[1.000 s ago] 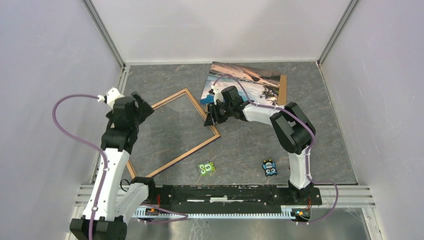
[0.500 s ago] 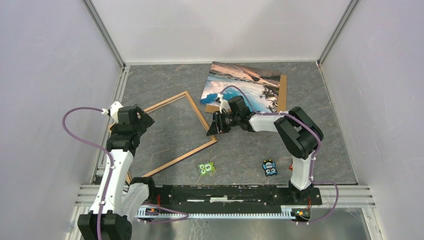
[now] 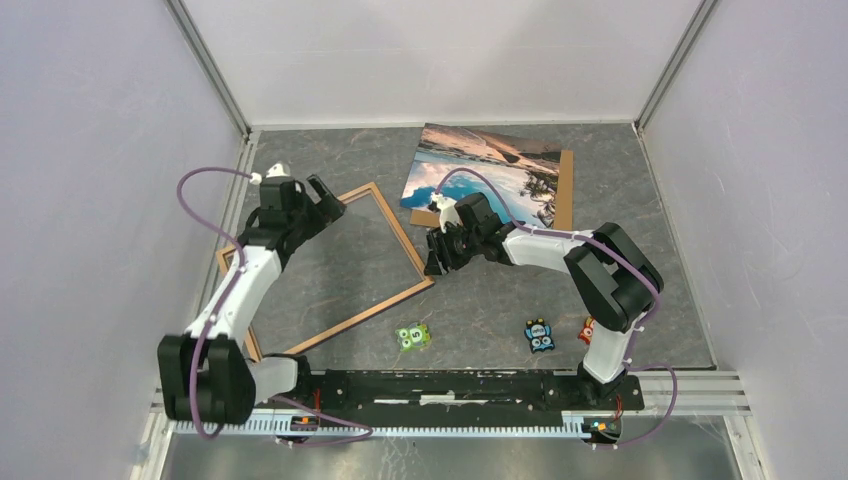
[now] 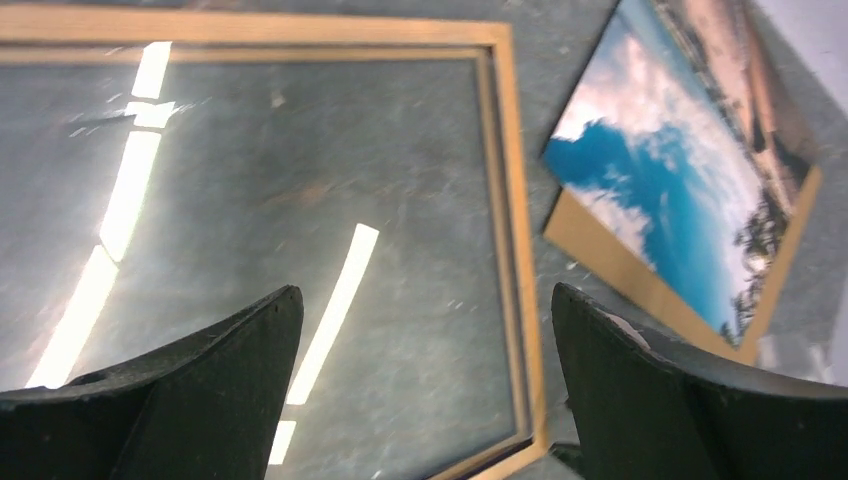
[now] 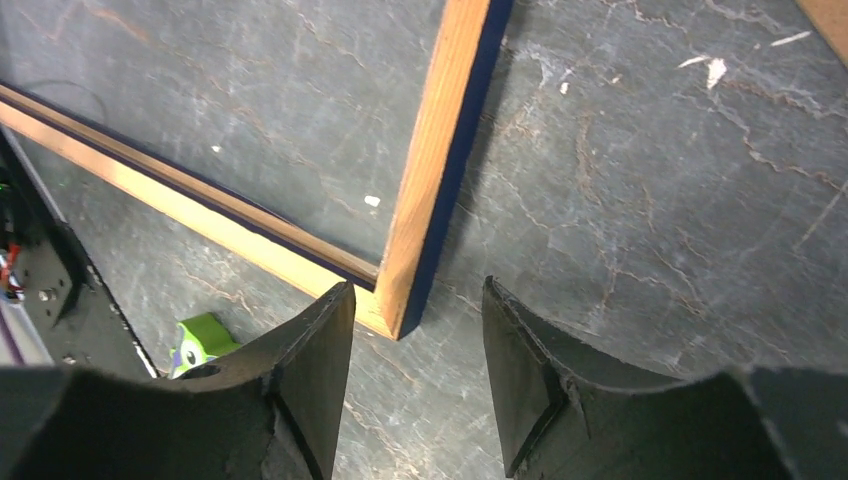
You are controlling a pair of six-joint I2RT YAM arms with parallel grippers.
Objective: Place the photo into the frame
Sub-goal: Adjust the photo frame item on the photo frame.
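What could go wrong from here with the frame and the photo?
The open right gripper is at the frame corner; a pull there may swing the frame into the green toy.
The left gripper hangs open over the shiny pane; pressing down might crack it.
The photo lies on the cardboard backing board; a grasp may take both.

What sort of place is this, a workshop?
Most likely a robotics test cell in a lab: plain white walls box in a grey table, a left arm and a right arm are bolted to a rail at its edge, and a frame and photo lie as props.
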